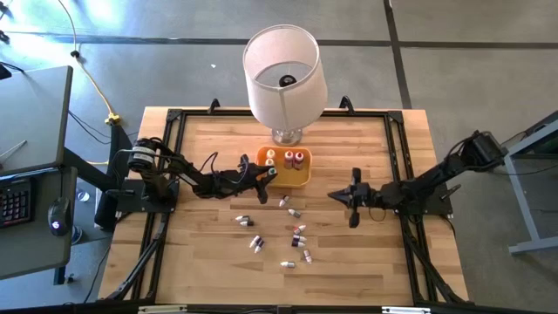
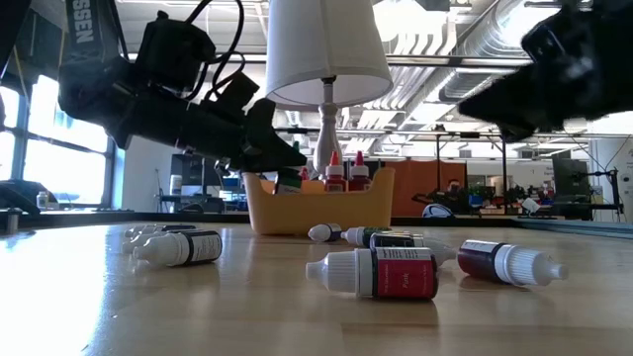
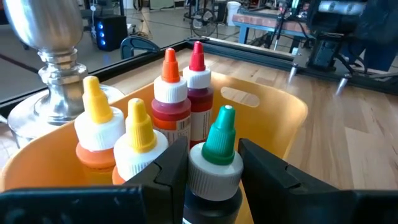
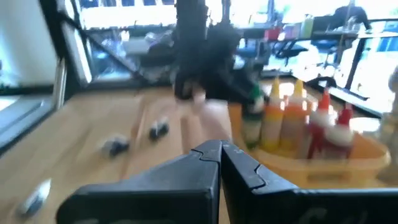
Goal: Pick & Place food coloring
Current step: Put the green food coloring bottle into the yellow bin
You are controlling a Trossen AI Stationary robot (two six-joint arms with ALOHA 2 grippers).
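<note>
A: Quick one, what's your left gripper (image 3: 214,180) got rn?

B: You've got a green-capped bottle (image 3: 217,155) pinched between its two dark fingers (image 3: 273,177), jaws closed partway on the bottle's neck, pointed cap sticking up. It hangs over the front-left corner of the orange tray (image 1: 289,177), which is glossy plastic, squarish w/ rounded walls and a slot handle.

A: What's in the tray already?

B: Four bottles standing upright: two w/ yellow caps (image 3: 98,118), one w/ an orange cap (image 3: 170,81), one w/ a red cap (image 3: 198,71). White collars, smooth tapered tips, reddish liquid in the right-hand pair.

A: And the rest of the food coloring?

B: The loose bottles (image 1: 288,231) lie on their sides across the middle of the pale wood-plank table (image 1: 209,266), in front of the tray. In the low view a red-labelled one (image 2: 381,273) lies closest.

A: Your right gripper (image 1: 353,199)?

B: It sits right of the tray, above the table, fingers (image 4: 186,168) pressed fully together, nothing in them.

A: That big thing behind?

B: A white lampshade (image 1: 283,70) on a shiny metal base, at the table's far edge just behind the tray.
</note>
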